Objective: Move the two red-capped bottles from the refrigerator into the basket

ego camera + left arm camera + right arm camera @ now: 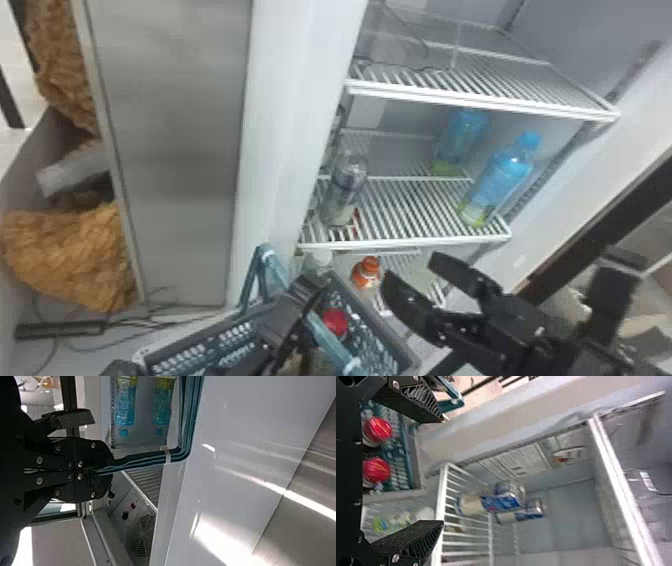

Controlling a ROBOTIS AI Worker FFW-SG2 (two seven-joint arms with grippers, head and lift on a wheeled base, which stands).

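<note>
My left gripper (306,305) is at the basket (395,345) in front of the refrigerator. In the left wrist view the left gripper (107,471) is shut on the basket's blue-green handle (190,423). A red cap (335,321) shows inside the basket beneath a handle. From the right wrist, two red-capped bottles, one (377,429) beside the other (376,470), stand in the basket (407,461), their lower parts hidden. My right gripper (410,267) stands open right of the basket, before the lower shelf; the right gripper (442,471) has nothing between its fingers.
Blue bottles (500,180) and a silver can (345,187) stand on the middle refrigerator shelf (410,243). An orange-capped bottle (366,272) and a white-capped one (320,259) are lower down. Cans (506,498) lie sideways in the right wrist view. Left of the opening is a metallic panel (175,150).
</note>
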